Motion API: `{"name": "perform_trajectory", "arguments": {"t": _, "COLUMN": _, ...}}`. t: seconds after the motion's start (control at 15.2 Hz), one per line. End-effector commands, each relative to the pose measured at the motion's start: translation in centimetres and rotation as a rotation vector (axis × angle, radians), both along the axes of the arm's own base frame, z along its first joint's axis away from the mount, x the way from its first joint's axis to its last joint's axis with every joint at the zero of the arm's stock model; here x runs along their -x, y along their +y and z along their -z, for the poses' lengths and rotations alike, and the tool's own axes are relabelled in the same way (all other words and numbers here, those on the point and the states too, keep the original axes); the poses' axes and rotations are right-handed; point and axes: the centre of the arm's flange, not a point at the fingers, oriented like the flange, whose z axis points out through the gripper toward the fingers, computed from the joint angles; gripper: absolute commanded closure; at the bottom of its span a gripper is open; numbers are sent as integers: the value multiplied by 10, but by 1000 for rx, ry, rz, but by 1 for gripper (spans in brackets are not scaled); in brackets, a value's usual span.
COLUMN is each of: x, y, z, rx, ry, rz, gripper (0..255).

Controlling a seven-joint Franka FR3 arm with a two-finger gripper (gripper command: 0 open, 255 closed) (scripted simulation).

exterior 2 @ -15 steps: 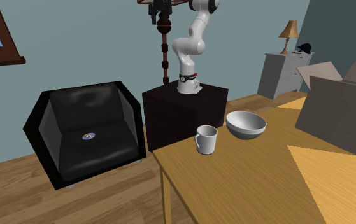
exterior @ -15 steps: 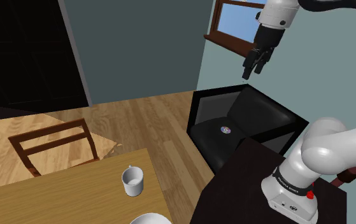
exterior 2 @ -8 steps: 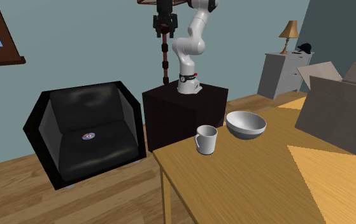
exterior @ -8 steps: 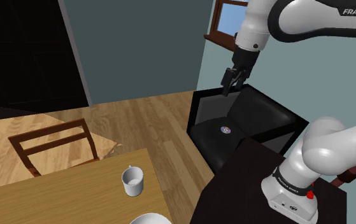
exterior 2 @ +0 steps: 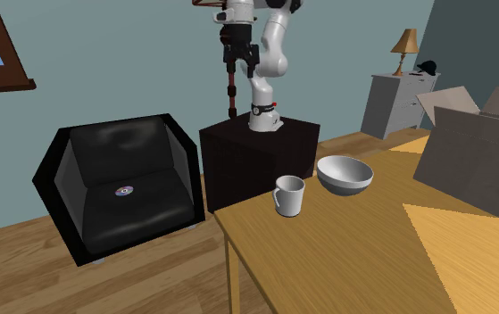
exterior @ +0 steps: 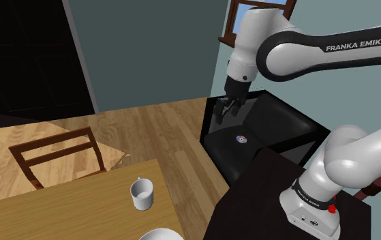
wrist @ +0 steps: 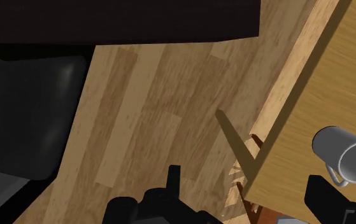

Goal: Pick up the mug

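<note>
Shoulder view: gripper [exterior: 226,109] hangs high over the armchair [exterior: 284,126], fingers spread, nothing in them. Mug [exterior: 142,194] stands upright by the table [exterior: 59,204] edge nearest the stand [exterior: 250,201], well below the gripper and toward that view's left. I'd guess a long drop that way comes next.

A light-brown wooden table [exterior 2: 345,259] with a flat top carries two things. A small white mug [exterior 2: 289,195] stands upright near the table's corner. In the second exterior view its handle points to about nine o'clock, toward the table's edge. A wide, shallow, grey-white round bowl [exterior 2: 345,174] stands upright at about two o'clock from the mug, near it but not touching.
</note>
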Motion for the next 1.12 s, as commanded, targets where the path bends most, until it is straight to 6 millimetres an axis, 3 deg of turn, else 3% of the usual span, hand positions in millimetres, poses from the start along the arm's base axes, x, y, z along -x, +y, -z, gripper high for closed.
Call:
{"name": "perform_trajectory", "arguments": {"t": 0.0, "x": -10, "y": 17, "z": 19, "rx": -5, "ry": -2, "rz": 0, "gripper": 0}}
{"name": "perform_trajectory", "arguments": {"t": 1.06, "x": -77, "y": 153, "z": 163, "rx": -33, "ry": -6, "rz": 0, "gripper": 0}}
